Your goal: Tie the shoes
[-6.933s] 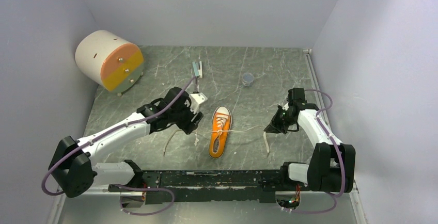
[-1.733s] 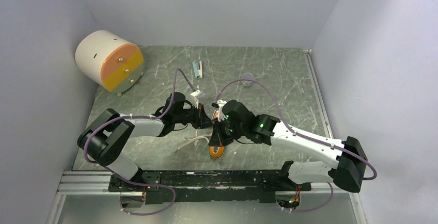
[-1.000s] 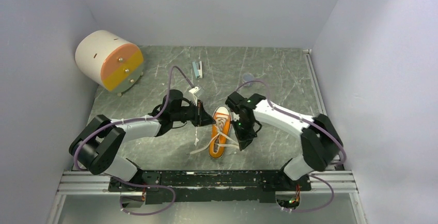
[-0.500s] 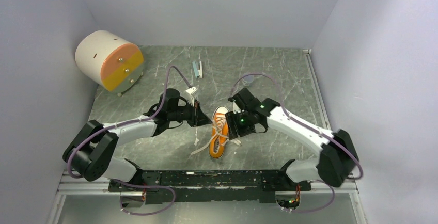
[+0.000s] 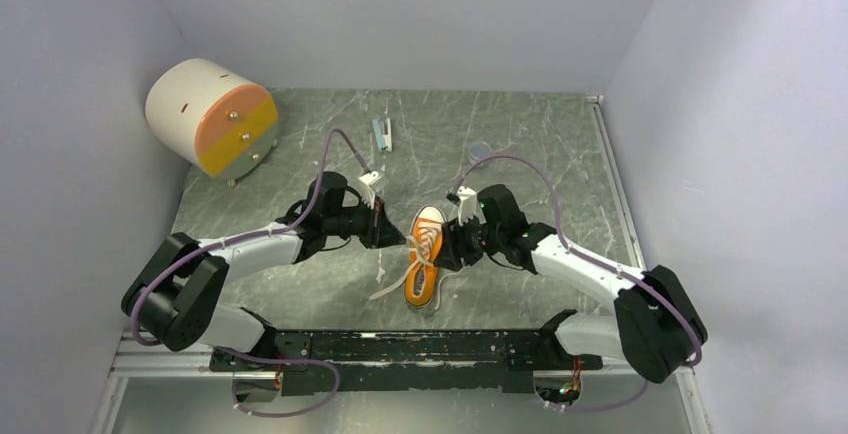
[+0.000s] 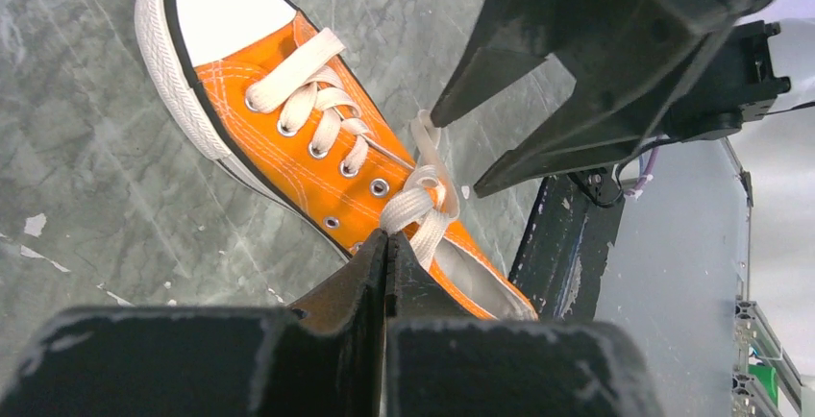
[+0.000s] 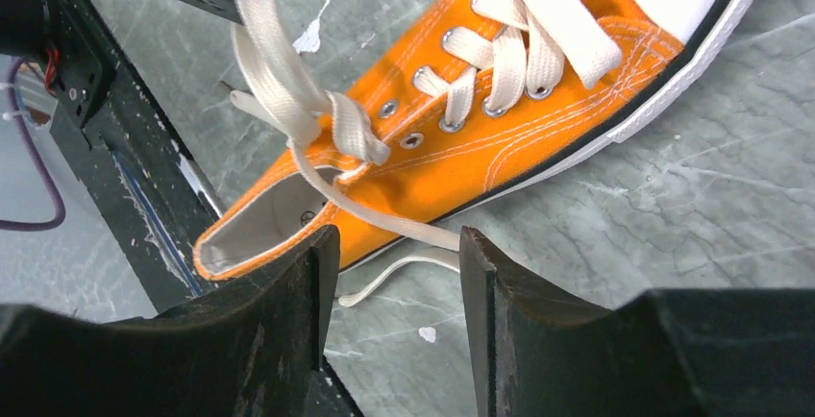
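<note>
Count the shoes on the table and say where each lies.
1: the orange sneaker lies between the left gripper, which pinches its lace, and the open right gripper. No second shoe shows.

Robot lab cell: bare white walls (image 5: 400,14)

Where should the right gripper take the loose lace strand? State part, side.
Pinch the free strand where it drapes down the sneaker's side, from the right arm's side: it runs between the open right gripper's fingers; the left gripper holds the other lace.
</note>
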`<state>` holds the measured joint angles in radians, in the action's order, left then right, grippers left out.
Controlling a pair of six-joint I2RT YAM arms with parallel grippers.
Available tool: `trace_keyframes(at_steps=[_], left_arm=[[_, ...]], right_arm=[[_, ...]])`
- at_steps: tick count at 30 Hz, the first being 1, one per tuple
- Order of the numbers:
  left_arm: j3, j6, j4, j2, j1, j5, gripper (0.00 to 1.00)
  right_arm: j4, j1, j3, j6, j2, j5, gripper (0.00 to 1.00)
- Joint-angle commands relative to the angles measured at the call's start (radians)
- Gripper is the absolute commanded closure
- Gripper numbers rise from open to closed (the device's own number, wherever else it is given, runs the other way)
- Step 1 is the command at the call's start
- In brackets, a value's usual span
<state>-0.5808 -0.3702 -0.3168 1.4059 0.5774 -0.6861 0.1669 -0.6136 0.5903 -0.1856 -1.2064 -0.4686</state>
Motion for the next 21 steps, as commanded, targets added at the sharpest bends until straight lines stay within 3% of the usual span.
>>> trace_keyframes(at_steps=[1, 8, 17, 21], left_arm=[[-0.006, 0.013, -0.023, -0.01, -0.014, -0.046, 0.95], [-0.009, 0.014, -0.02, -0.006, -0.021, -0.069, 0.95], [-0.016, 0.023, -0.004, -0.02, -0.042, -0.081, 0.95], [-0.023, 0.031, 0.001, -0.016, -0.05, -0.097, 0.95]], right_arm=[[-0.163, 0.037, -0.046, 0.043, -0.05, -0.14, 0.47], [-0.276, 0.043, -0.076, 0.04, -0.117, -0.192, 0.48], [-0.271, 0.043, -0.091, 0.013, -0.118, -0.214, 0.68], [-0.262, 0.043, -0.098, 0.012, -0.101, -0.203, 0.65]])
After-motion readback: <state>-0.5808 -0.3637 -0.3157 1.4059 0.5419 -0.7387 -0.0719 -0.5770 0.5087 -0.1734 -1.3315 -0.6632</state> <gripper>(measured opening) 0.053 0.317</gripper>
